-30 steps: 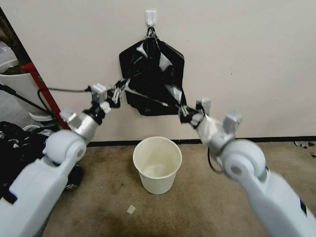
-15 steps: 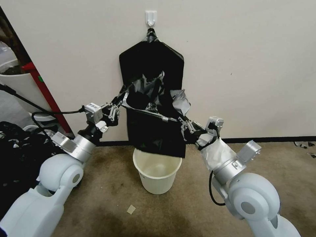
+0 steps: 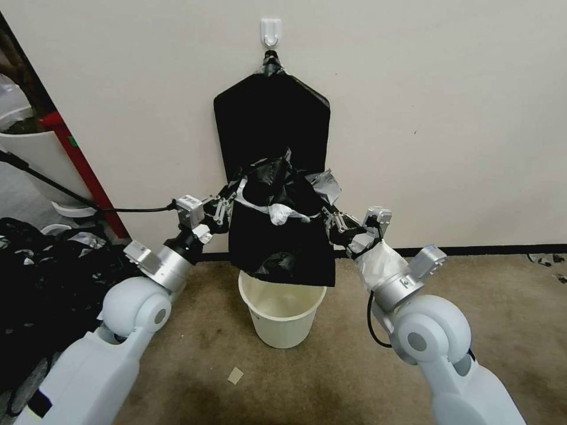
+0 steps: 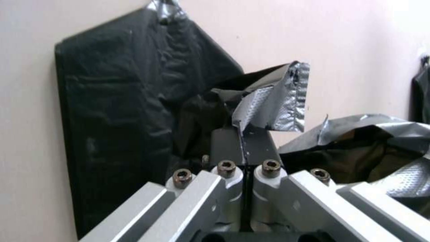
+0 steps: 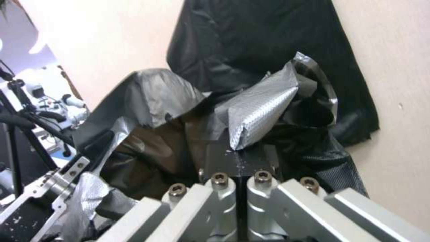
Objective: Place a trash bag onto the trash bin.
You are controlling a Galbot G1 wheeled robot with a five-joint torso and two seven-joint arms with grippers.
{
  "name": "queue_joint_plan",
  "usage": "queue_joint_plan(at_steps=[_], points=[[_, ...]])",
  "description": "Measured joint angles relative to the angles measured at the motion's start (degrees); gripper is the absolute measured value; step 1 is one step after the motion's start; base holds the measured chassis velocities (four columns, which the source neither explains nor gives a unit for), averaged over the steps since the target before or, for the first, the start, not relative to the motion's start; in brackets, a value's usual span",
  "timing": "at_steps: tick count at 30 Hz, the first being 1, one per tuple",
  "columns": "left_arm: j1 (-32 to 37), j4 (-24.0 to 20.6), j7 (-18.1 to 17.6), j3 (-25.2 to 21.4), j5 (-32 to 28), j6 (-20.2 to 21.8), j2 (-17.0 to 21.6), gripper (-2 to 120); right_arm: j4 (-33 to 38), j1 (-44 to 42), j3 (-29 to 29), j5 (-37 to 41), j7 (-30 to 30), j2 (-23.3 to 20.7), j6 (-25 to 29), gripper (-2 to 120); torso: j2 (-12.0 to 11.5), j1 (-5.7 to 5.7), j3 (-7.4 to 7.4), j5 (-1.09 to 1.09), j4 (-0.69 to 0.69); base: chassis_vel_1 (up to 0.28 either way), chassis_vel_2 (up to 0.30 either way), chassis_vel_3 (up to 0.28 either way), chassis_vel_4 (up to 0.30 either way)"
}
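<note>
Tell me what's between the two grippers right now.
In the head view, the trash bag stretches between the left gripper and right gripper.

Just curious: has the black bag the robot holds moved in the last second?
Yes. The trash bag has come down from near the wall hook toward the trash bin.

Right pincer (image 5: pixel 242 158) clamped on trash bag (image 5: pixel 255 111)

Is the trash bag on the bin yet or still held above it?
Above it: the trash bag hangs between left claw and right claw, over the trash bin.
</note>
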Motion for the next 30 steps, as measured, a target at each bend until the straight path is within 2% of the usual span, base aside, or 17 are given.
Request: queue_joint_plan(at_steps=[6,9,10,12,18,25,29,30], points=[[1.35,2.97,0.99,1.28,4.27,-2.02,-2.85,0,-2.62,-1.96,-1.03,-1.16,-0.03,-0.25,3.39,0,0.0,0.0,0.0,-0.01,0.0,0.0,0.0,0.0,0.0],[2.83,6.54,3.04,1.85,6.44,-4.35,-6.3,0,-7.52,-3.76,-3.44,-2.33,-0.87,-0.25,9.72,0,0.0,0.0,0.0,-0.01,0.0,0.0,0.0,0.0,0.0],[2.83,6.54,3.04,1.85,6.44,-4.35,-6.3,0,-7.52,-3.76,-3.44,-2.33,-0.87,-0.25,9.72,0,0.0,0.0,0.0,-0.01,0.0,0.0,0.0,0.0,0.0],[3.2,9.33,5.42,1.82,7.32,-6.56,-7.94,0,-11.21,-4.45,-4.98,-3.23,-1.91,0.18,13.74,0,0.0,0.0,0.0,0.0,0.0,0.0,0.0,0.0,0.0],[3.88,13.64,8.48,1.66,10.45,-8.83,-9.48,0,-15.84,-4.95,-7.3,-5.33,-2.49,1.22,16.71,0,0.0,0.0,0.0,-0.01,0.0,0.0,0.0,0.0,0.0],[5.32,17.33,6.25,2.31,15.02,-8.15,-10.27,0,-17.54,-4.11,-8.9,-8.11,-0.17,1.63,16.49,0,0.0,0.0,0.0,-0.01,0.0,0.0,0.0,0.0,0.0],[6.75,18.24,2.1,3.42,17.4,-6.04,-11.29,0,-18.24,-3.52,-9.95,-9.98,3.84,1.45,15.03,0,0.0,0.0,0.0,0.0,0.0,0.0,0.0,0.0,0.0],[7.43,17.66,0.07,4.05,18.13,-4.68,-11.46,0,-18.21,-3.45,-10.85,-10.4,7.9,0.91,13.81,0,0.0,0.0,0.0,-0.01,0.01,0.0,0.0,0.0,0.0]])
